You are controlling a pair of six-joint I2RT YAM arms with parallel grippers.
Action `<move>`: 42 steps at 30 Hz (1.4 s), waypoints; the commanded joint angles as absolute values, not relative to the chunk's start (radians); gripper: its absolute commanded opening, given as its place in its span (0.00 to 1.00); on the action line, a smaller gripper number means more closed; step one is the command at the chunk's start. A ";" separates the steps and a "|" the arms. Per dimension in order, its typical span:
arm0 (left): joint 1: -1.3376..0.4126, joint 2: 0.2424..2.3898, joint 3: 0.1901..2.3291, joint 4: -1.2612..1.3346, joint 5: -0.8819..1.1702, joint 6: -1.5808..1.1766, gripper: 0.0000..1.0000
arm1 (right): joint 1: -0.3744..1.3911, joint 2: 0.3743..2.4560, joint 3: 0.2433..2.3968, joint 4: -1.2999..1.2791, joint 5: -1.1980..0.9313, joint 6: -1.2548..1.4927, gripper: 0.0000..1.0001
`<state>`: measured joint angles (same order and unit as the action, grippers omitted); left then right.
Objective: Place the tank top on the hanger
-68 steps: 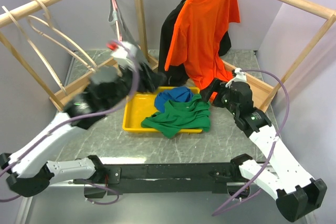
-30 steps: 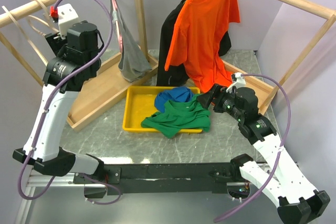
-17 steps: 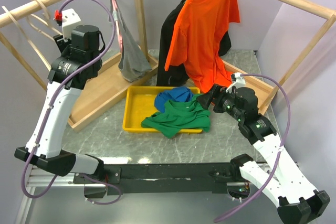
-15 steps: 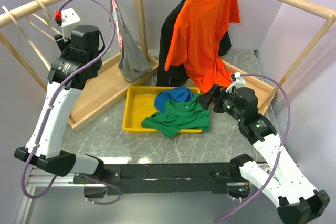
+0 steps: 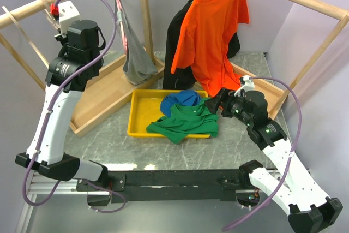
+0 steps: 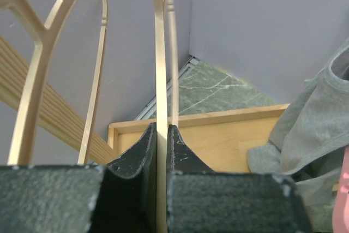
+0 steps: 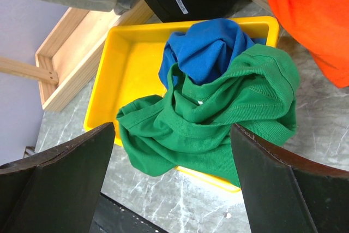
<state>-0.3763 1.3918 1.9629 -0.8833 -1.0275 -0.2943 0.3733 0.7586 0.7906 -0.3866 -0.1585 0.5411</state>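
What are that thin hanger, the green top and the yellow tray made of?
The hanger looks like pale bare wood: faint grain, matte, no paint. The green top seems to be a soft knit fabric, crumpled in folds with stitched hems. The tray is probably plastic: smooth, uniform yellow, rounded corners, slight sheen.

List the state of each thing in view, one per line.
hanger: bare, gripped
tank top: crumpled, draped over the edge of the yellow tray
left pincer: shut on hanger
right pincer: open, empty
blue garment: bunched in tray
orange T-shirt: hanging
grey tank top: hanging
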 commanded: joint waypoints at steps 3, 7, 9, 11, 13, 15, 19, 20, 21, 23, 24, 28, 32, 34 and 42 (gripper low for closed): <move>-0.382 1.368 2.054 -0.859 -0.985 -0.258 0.01 | 0.377 0.770 0.798 -0.370 -0.152 0.529 0.94; -0.391 1.319 2.045 -0.845 -0.899 -0.252 0.01 | 0.379 0.778 0.798 -0.361 -0.153 0.535 0.94; -0.394 1.301 2.017 -0.841 -0.873 -0.252 0.01 | 0.377 0.782 0.795 -0.354 -0.153 0.538 0.94; -0.396 1.264 1.975 -0.822 -0.807 -0.245 0.01 | 0.379 0.788 0.793 -0.356 -0.150 0.538 0.94; -0.397 1.218 1.939 -0.784 -0.738 -0.244 0.01 | 0.377 0.795 0.792 -0.353 -0.147 0.537 0.94; -0.397 1.197 1.914 -0.781 -0.701 -0.252 0.01 | 0.377 0.795 0.793 -0.356 -0.144 0.535 0.94; -0.399 1.158 1.885 -0.801 -0.623 -0.273 0.01 | 0.376 0.795 0.795 -0.357 -0.138 0.534 0.94; -0.397 1.148 1.862 -0.796 -0.579 -0.272 0.01 | 0.377 0.793 0.793 -0.357 -0.137 0.534 0.94; -0.397 1.128 1.850 -0.795 -0.552 -0.268 0.01 | 0.377 0.793 0.793 -0.357 -0.137 0.534 0.94; -0.399 1.106 1.819 -0.779 -0.478 -0.256 0.01 | 0.377 0.795 0.792 -0.357 -0.137 0.532 0.94; -0.397 1.085 1.813 -0.778 -0.460 -0.253 0.01 | 0.377 0.796 0.792 -0.359 -0.137 0.531 0.94; -0.397 1.039 1.802 -0.778 -0.358 -0.252 0.01 | 0.377 0.801 0.788 -0.357 -0.133 0.529 0.94; -0.397 1.002 1.801 -0.793 -0.287 -0.255 0.01 | 0.377 0.804 0.790 -0.356 -0.132 0.529 0.94; -0.397 0.976 1.790 -0.799 -0.258 -0.262 0.01 | 0.377 0.807 0.790 -0.354 -0.132 0.528 0.94; -0.397 0.838 1.718 -0.767 -0.167 -0.267 0.01 | 0.377 0.822 0.798 -0.362 -0.121 0.517 0.94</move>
<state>-0.3943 0.8959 1.7340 -0.8349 -0.2558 -0.2745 0.3733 0.8127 0.7906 -0.3843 -0.1371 0.5362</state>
